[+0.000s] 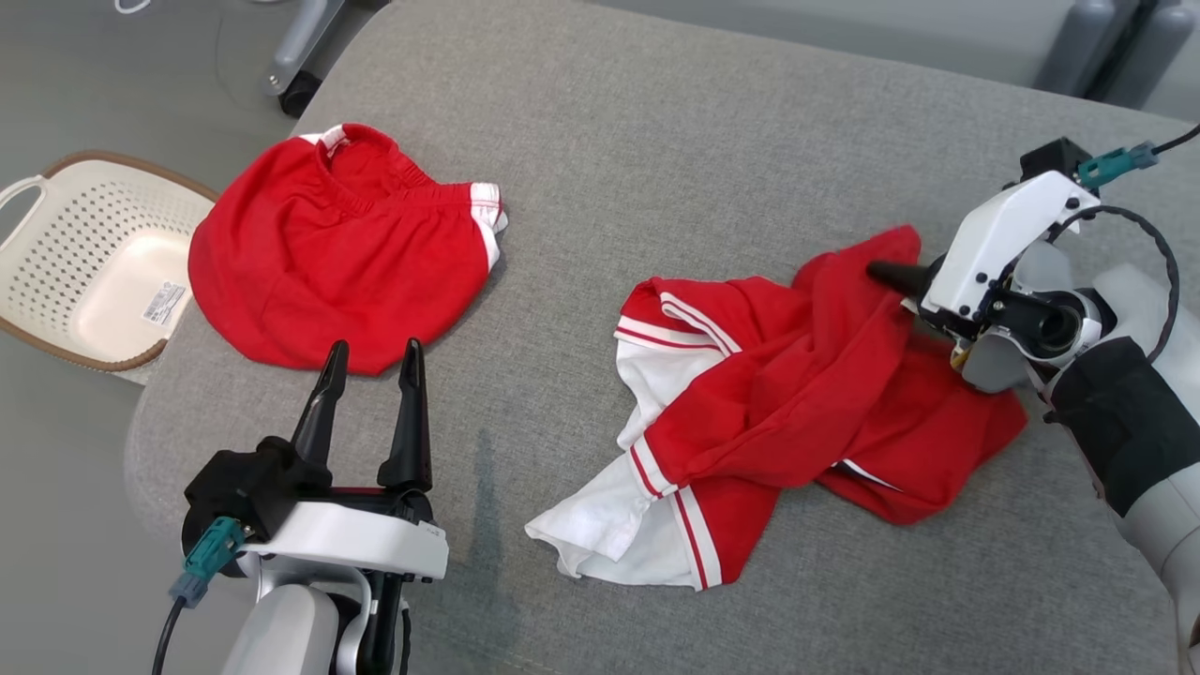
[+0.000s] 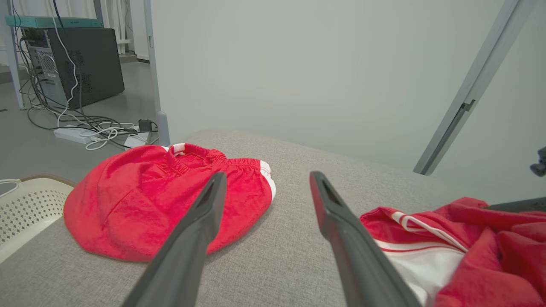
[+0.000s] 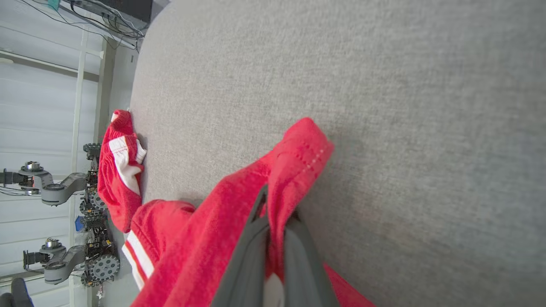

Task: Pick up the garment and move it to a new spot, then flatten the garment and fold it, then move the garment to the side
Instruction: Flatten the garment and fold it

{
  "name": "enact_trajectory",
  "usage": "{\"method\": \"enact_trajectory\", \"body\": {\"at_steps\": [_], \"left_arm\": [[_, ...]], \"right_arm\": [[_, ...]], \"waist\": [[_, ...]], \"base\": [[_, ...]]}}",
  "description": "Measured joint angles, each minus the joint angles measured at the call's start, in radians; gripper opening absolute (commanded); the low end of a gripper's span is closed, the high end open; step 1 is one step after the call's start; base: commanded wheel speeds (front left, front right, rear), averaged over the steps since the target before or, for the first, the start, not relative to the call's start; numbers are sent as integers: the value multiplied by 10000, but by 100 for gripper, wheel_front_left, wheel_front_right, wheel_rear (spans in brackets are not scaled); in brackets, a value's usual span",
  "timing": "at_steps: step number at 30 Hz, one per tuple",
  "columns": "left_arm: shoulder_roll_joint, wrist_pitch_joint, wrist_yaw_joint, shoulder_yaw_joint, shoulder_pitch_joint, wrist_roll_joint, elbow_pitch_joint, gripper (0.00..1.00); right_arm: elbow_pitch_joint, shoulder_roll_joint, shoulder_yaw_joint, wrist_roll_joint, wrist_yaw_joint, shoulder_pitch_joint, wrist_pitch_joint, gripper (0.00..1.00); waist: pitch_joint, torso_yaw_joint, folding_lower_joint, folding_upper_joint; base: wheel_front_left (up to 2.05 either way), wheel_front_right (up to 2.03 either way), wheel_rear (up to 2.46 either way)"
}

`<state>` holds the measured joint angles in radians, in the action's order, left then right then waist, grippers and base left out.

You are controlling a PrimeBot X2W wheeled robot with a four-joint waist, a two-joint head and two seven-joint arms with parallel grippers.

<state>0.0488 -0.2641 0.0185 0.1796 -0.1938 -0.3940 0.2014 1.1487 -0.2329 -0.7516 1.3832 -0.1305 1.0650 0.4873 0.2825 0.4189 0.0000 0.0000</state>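
The garment, a crumpled red shirt with white panels and stripes, lies at the right of the grey padded surface. My right gripper is shut on a red fold at the garment's far right edge. In the right wrist view the red cloth is pinched between the closed fingers of that gripper. My left gripper stands open and holds nothing at the front left, well left of the garment. In the left wrist view the garment lies to the right of my open left gripper.
Red shorts with white trim lie at the back left, just beyond the left fingertips. A cream perforated basket stands off the left edge of the surface. A computer and cables sit on the floor further back.
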Motion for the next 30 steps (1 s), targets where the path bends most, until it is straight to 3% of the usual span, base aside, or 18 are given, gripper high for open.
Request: {"method": "enact_trajectory", "body": {"at_steps": [13,23,30], "left_arm": [[-4,0,-268,-606,292,721,261,100],[-2,-2,-525,-1007,695,1106,370,100],[-2,-2,-529,-1099,912,1126,389,100]], "right_arm": [[-1726,-297,-13,-178,0,-764,-2257,0],[-3877,-1329,8,-140,0,-2363,-3482,0],[-5614,-2261,288,84,0,-4559,-4203,0]], "waist": [[-1079,-831,0,0],[-1984,-2297,0,0],[-2460,-3117,0,0]], "base": [[0,0,0],[0,0,0],[0,0,0]]}}
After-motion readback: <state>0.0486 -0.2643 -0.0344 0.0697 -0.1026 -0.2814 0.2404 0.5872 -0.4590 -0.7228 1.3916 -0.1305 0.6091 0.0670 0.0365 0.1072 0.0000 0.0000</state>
